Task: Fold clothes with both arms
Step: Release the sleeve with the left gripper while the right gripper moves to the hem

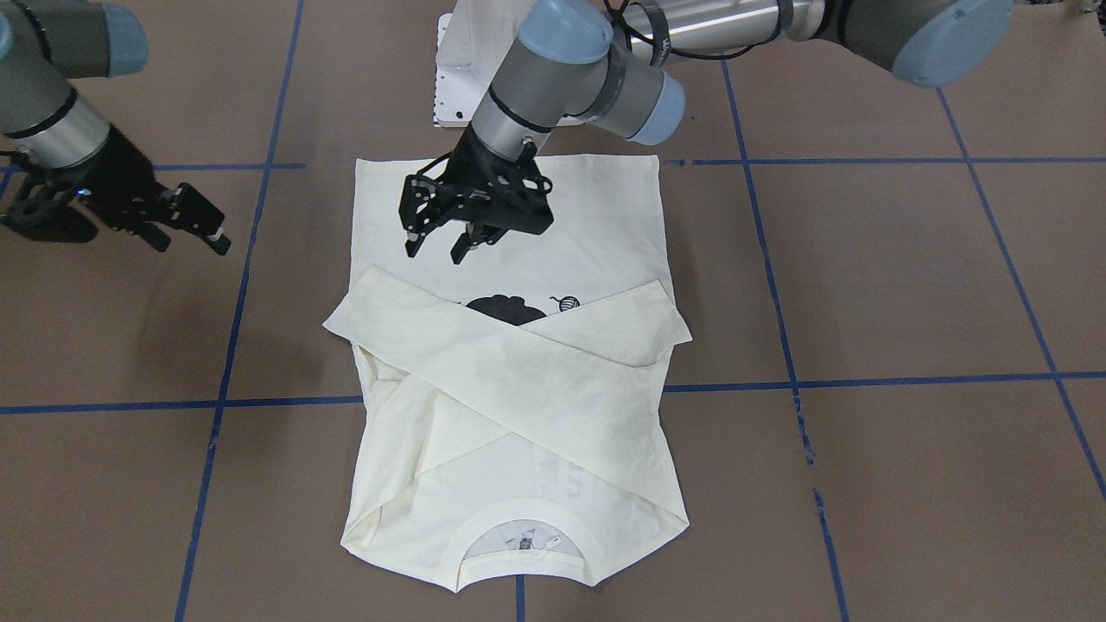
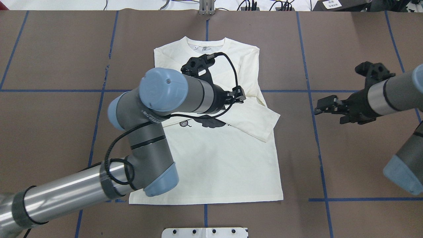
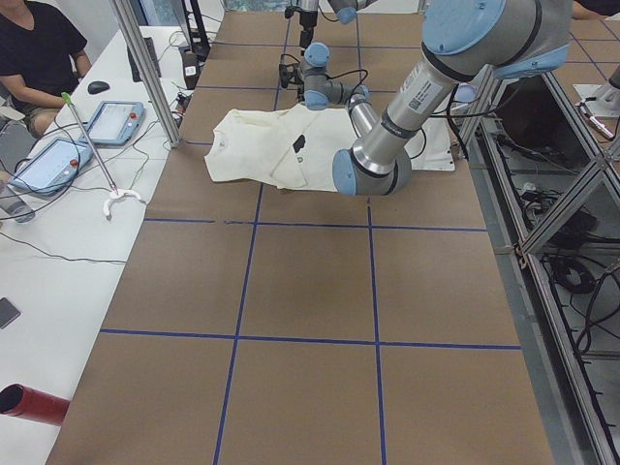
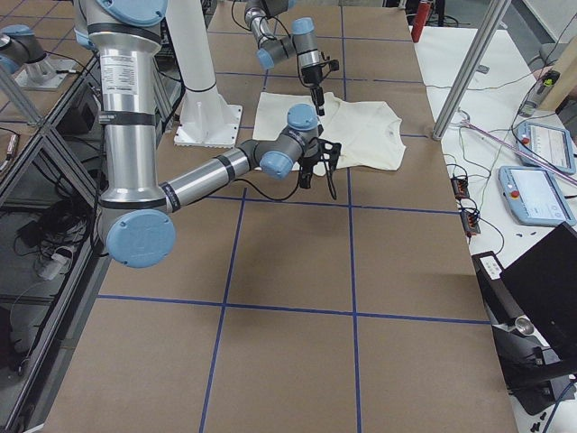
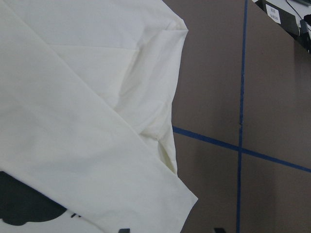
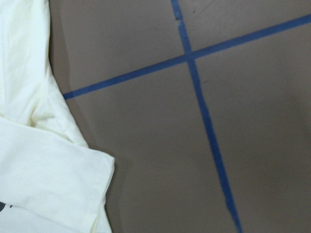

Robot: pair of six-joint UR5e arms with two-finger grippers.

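The cream-white shirt (image 1: pixel 518 389) lies flat on the brown table, print side up, collar away from the robot and hem toward it. Both sleeves are folded in and cross over the chest, half covering the black cat print (image 1: pixel 505 308). My left gripper (image 1: pixel 436 246) hovers open and empty over the shirt's lower body, just behind the crossed sleeves; it also shows in the overhead view (image 2: pixel 238 96). My right gripper (image 1: pixel 194 244) is open and empty above bare table beside the shirt, also visible from overhead (image 2: pixel 322 107). The right wrist view shows a sleeve cuff (image 6: pixel 48 184).
The white pedestal base (image 1: pixel 454 78) stands just behind the shirt's hem. Blue tape lines (image 1: pixel 285 402) grid the brown table. A side table with tablets (image 3: pixel 114 121) and a seated person (image 3: pixel 34 48) lies beyond the far edge.
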